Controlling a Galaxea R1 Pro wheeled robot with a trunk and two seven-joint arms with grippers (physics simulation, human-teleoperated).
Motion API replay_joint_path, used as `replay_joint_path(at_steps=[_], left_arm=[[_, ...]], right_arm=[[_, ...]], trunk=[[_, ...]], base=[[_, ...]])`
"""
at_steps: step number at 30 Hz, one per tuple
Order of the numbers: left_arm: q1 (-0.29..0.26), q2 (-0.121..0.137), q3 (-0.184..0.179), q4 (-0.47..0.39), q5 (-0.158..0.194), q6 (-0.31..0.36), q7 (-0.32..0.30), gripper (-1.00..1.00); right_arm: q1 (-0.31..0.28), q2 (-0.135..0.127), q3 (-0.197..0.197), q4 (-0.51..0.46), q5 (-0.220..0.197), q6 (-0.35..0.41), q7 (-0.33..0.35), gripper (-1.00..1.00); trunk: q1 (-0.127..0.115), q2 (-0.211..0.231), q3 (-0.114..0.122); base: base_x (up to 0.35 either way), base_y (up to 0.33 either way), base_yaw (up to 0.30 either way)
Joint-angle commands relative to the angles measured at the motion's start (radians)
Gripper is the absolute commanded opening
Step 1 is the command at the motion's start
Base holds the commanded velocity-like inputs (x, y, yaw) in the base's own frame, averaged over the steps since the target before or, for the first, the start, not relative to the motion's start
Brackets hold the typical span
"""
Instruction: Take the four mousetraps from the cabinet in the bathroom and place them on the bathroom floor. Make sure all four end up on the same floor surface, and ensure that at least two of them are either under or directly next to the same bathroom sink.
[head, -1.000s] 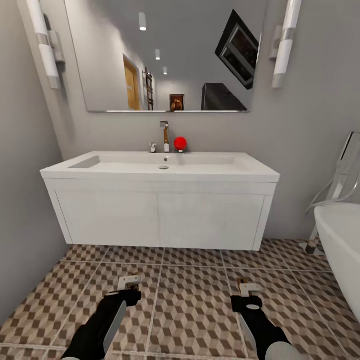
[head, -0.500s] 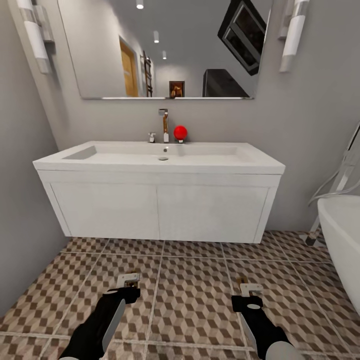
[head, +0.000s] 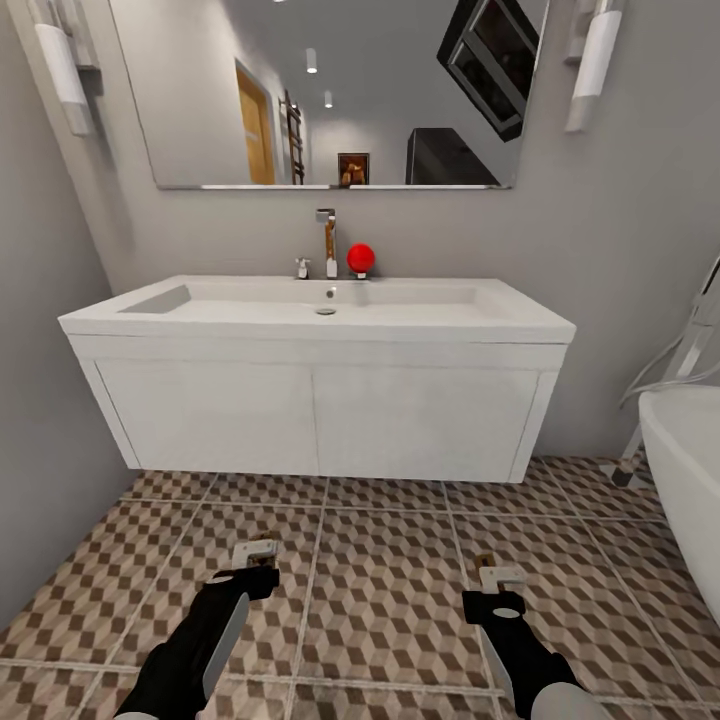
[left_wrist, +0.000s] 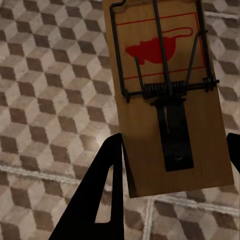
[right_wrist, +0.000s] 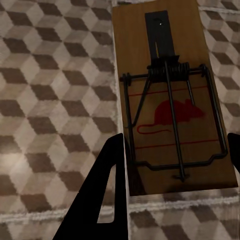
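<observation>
We face the sink (head: 320, 310), a wide white basin on a white vanity against the grey wall, w/ a chrome tap (head: 327, 243) and a red ball (head: 361, 258) just beside it. A mirror (head: 330, 90) hangs above, and the white bathtub (head: 685, 480) edges in at our right.

Both arms reach fwd over the bathroom floor (head: 385, 590) (cube-pattern tiles, pale grout). Our left pincer (head: 253, 565) is closed on a mousetrap (left_wrist: 167, 95): in the left wrist view the wooden slab sits between the two dark fingers (left_wrist: 102, 200), red mouse print and spring bar facing the camera. Our right pincer (head: 492, 590) likewise grips a second mousetrap (right_wrist: 172, 95), held flat betw. its fingers (right_wrist: 102, 195), metal parts up. Both traps hang above the tiles in front of the vanity, not touching the floor as far as we can tell.
</observation>
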Motion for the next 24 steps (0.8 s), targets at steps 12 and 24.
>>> replay_joint_path(at_steps=[12,24], left_arm=[[0.000,-0.001,-0.001,0.000,0.010,0.002,0.009,-1.00],[0.000,-0.001,-0.002,0.011,0.008,0.003,0.008,-1.00]], right_arm=[[0.000,0.001,0.004,-0.002,0.017,0.005,0.006,-1.00],[0.000,0.000,0.007,-0.002,0.017,0.006,0.005,-1.00]], trunk=[[0.000,0.000,-0.001],[0.000,0.000,-0.001]], base=[[0.262,0.000,0.000],[0.205,0.000,0.000]])
